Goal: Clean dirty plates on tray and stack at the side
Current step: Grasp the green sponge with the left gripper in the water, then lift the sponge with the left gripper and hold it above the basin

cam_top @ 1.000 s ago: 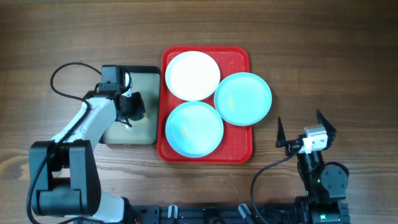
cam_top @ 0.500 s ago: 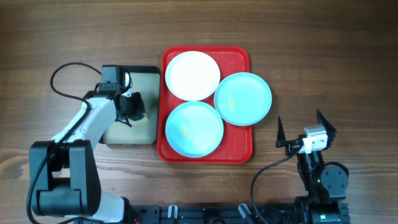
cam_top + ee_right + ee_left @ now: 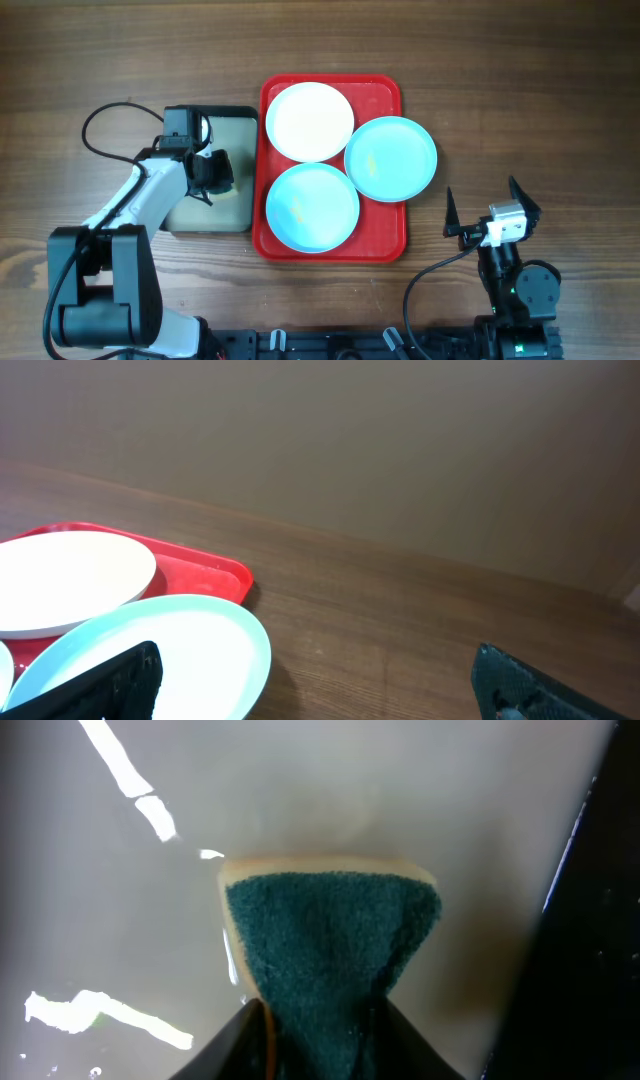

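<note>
– pinching anything, is the left gripper [image 3: 212,172]?
– it is clenching a sponge [image 3: 330,940] down at the beige tray [image 3: 232,130]; whether the two are touching, i cannot tell.
– and the right gripper [image 3: 481,195]?
– it is sitting spread wide, gripping nothing, right of the red tray [image 3: 385,235].
– the plates?
– all are lying on the red tray: white plate [image 3: 310,120] far, blue plate [image 3: 312,207] near, second blue plate [image 3: 391,158] overhanging the right rim.

bare table [image 3: 530,100] lies open right of the tray [image 3: 386,88], whose three plates [image 3: 311,206] sit crowded edge to edge.
</note>
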{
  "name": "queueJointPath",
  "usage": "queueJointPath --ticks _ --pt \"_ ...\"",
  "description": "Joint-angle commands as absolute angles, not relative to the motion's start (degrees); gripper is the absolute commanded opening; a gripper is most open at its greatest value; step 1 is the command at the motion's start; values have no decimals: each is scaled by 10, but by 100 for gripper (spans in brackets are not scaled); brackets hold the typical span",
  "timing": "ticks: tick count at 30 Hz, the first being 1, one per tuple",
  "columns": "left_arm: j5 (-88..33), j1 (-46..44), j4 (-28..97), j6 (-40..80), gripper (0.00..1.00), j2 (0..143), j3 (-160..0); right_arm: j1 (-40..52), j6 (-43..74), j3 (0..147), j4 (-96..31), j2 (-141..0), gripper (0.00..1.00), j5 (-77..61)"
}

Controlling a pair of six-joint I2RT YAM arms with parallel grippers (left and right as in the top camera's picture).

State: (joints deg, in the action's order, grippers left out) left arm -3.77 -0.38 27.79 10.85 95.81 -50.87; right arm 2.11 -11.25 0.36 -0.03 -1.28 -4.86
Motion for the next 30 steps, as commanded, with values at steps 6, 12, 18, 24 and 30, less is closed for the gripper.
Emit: queueJointPath --ticks 6,12,18,24,30 --pt "-40 -5 256 107 4 965 -488 24 -119 3 1 -10 100 -43" --pt "-40 -5 252 107 37 965 -487 24 -119 3 1 -10 100 -43" --pt "-40 -5 235 107 30 964 -476 24 -119 3 1 -10 100 -43" --pt "-40 -5 237 107 4 966 -475 24 -119 3 1 -10 99 -43" --pt "-40 -5 270 107 4 916 -499 24 -119 3 1 -10 100 -43"
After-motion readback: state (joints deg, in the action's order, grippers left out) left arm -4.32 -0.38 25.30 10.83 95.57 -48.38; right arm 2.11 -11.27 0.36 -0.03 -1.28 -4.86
